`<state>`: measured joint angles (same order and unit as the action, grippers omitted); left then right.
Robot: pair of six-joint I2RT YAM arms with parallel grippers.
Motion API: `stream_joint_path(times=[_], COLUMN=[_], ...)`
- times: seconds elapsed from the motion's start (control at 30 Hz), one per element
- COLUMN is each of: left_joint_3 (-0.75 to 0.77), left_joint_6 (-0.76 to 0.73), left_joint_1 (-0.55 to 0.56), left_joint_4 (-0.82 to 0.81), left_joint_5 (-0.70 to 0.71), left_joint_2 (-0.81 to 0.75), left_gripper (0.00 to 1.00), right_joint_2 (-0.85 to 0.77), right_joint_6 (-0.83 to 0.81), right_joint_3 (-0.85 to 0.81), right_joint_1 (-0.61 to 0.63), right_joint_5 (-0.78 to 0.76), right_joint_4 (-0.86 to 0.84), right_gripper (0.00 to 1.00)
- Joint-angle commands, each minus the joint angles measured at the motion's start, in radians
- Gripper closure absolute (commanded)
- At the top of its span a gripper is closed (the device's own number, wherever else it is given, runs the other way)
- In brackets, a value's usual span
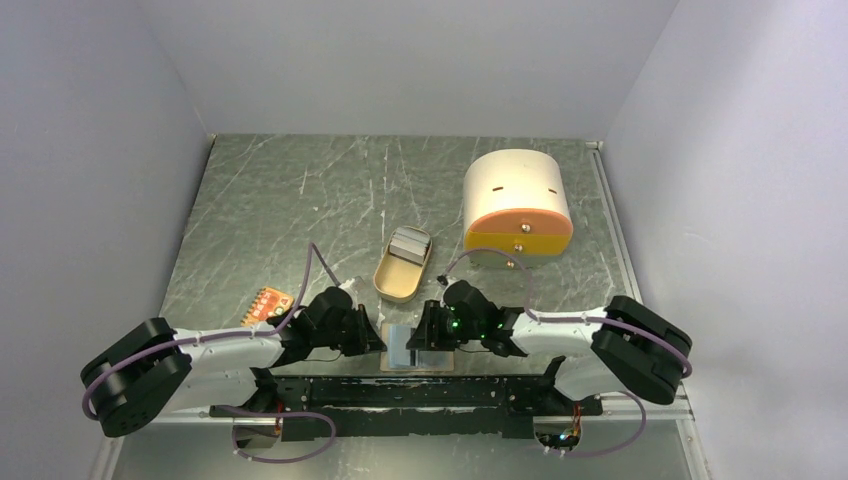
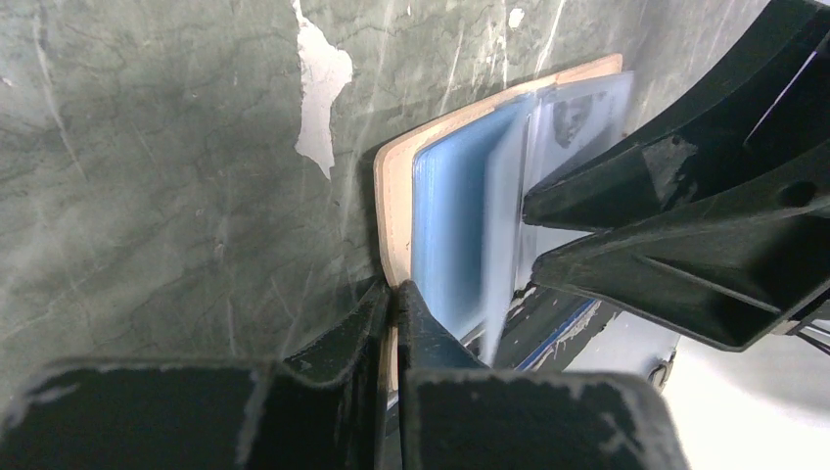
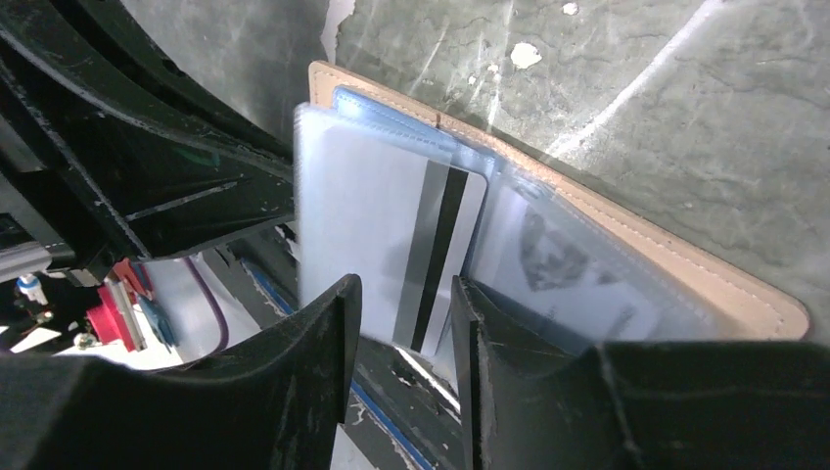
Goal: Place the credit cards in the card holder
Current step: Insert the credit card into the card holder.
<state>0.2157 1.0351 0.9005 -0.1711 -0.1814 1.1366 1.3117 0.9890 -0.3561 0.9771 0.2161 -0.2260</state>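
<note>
Both arms reach low inward, left tool clenched on card holder; whether right tool grips unclear.

Showed a matt, leather-like tan card holder with a stitched edge and clear, glossy plastic sleeves. Caught smooth, faintly shiny plastic credit cards. Revealed a scratched, dull grey-green table with coating chipped white in spots. Took in the matt black, scuffed plastic of the right gripper.
</note>
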Motion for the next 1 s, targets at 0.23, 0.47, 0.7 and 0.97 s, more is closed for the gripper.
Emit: stream_joint_path(times=[0.23, 0.47, 0.7, 0.97], left_joint_3=[0.025, 0.002, 0.016, 0.019], left_joint_6=[0.004, 0.007, -0.001, 0.005], left_joint_1=[0.008, 0.008, 0.008, 0.008], left_joint_4=[0.037, -0.038, -0.069, -0.065], left_joint_5=[0.007, -0.013, -0.037, -0.04], left_joint_2=[-0.069, -0.082, -0.021, -0.005], left_gripper=[0.91, 0.79, 0.77, 0.77], right_joint_2=[0.069, 0.095, 0.12, 0.135], right_joint_6=[-0.001, 0.003, 0.016, 0.027], right_joint_3=[-0.012, 0.024, 0.05, 0.083], right_joint_1=[0.027, 0.026, 0.02, 0.004], right_joint_5=[-0.012, 0.009, 0.041, 0.068], right_joint_4=[-0.027, -0.097, -0.166, -0.237], right_gripper=[0.64, 0.65, 0.66, 0.65])
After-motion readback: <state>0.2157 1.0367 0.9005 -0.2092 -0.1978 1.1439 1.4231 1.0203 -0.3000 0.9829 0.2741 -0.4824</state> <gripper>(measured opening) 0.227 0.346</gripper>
